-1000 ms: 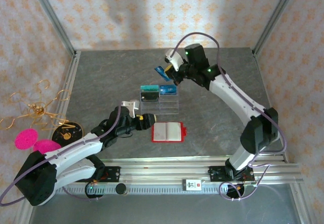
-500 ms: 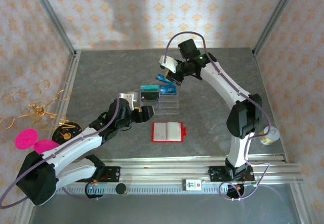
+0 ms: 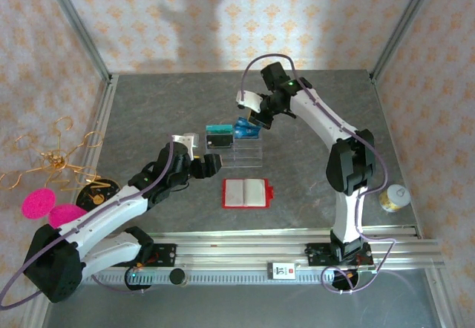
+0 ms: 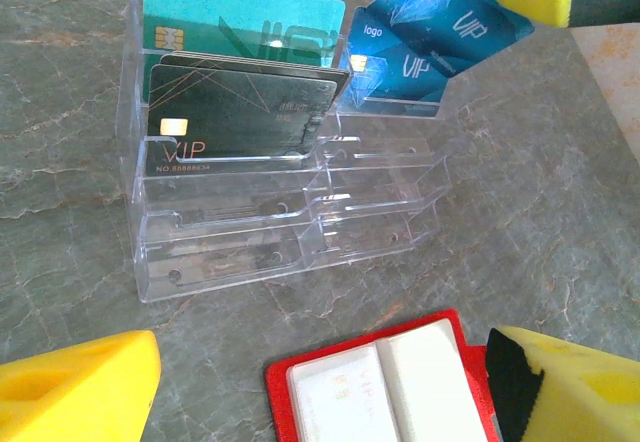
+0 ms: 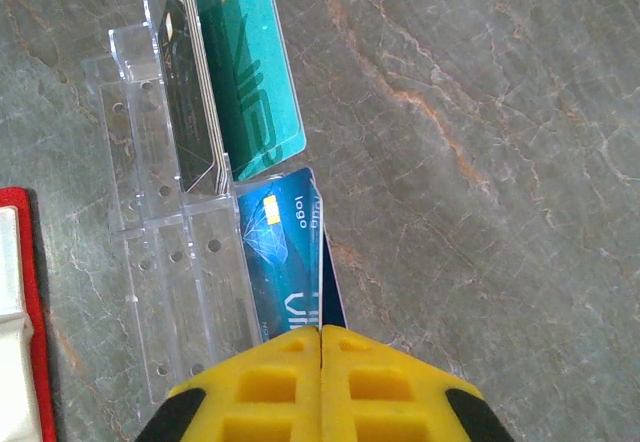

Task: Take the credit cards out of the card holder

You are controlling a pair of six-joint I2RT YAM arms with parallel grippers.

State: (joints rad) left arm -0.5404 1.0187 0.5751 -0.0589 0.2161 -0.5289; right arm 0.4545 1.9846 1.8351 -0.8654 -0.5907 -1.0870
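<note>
We take the clear plastic tray as our landmark: a glossy, stepped box of see-through compartments standing on the grey, marble-veined bench. In its back left compartment a smooth teal card stands upright, with a matte black card bearing fine gold lines just in front of it. Over the tray's back right compartment the right claw is pinched shut on a blue credit card, thin, stiff and glossy with a faceted print. The card tilts, and its lower end dips toward that compartment. A second blue card stands there just beneath it. We cannot tell whether the two blue cards touch. The card holder lies on the bench on the tray's near side, close but apart from it, spread open like a book. It is flat, with a bright red border around pale whitish pockets. The left claw hangs on the tray's near left side, its blocky yellow fingers spread wide and holding nothing.
</note>
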